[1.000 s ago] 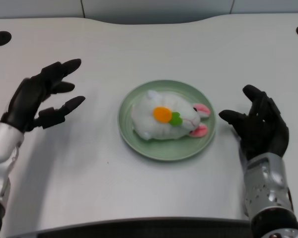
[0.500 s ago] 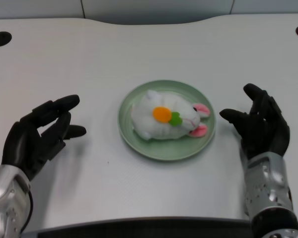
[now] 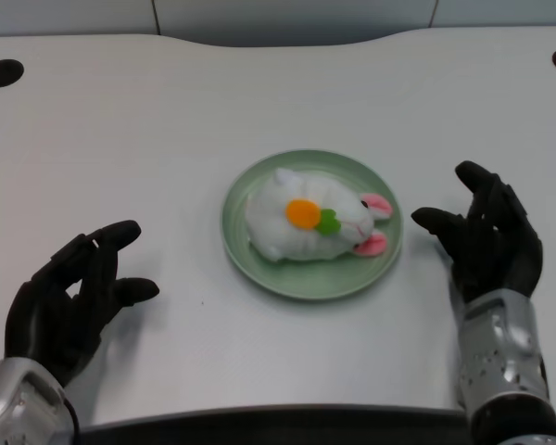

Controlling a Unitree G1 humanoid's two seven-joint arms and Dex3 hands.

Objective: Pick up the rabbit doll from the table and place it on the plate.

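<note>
White table point(image 3: 167, 111) fills almost the whole picture, with a dark round hole point(image 3: 1, 71) at the upper left of the frame. Near the middle sits a green plate point(image 3: 250, 260), and the rabbit doll point(image 3: 306, 227) lies on it. The rabbit is white and soft, with pink ears pointing to the right of the frame and an orange carrot with a green top on its side. All of it rests inside the plate's rim.

At the lower left of the frame is the left hand point(image 3: 69, 301). Its fingers point(image 3: 107, 238) are spread apart and a little bent, and they hold nothing. The hand is well apart from the plate.

The job looks done, because the rabbit is already on the plate. The step now seems to be pulling the hand back to rest. To do that well, the hand should stay low and slow, move away from the plate, and keep its fingers loose so nothing bumps the rim or knocks the rabbit off.
</note>
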